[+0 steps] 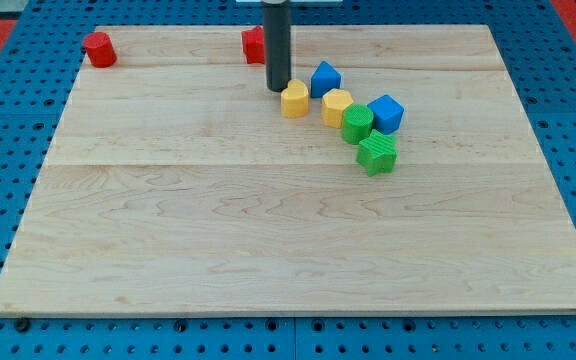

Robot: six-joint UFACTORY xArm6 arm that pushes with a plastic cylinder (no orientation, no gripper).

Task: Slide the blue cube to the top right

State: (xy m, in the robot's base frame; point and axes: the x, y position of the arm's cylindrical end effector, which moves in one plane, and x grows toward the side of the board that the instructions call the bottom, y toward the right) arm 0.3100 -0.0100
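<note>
Green star block [376, 153]: nearest of the cluster, ridged plastic, at 4 o'clock from my tip.
Green rounded block [357, 122]: touching the blue cube's left side.
Blue cube [386, 112]: matte plastic, board's upper middle-right, at 4 o'clock from my tip, well apart.
Yellow blocks: one [337, 105] between, one [294, 100] just beside my tip.
My tip [277, 90]: bare dark rod, no jaws to spread or press.
Other blue block [325, 78]: wedge-like, at 2 o'clock.
Red blocks: [99, 49] far left, [254, 43] behind rod.
Board [218, 250]: pale grained wood.
Coming move: I judge I must get round to the cube's lower left.
</note>
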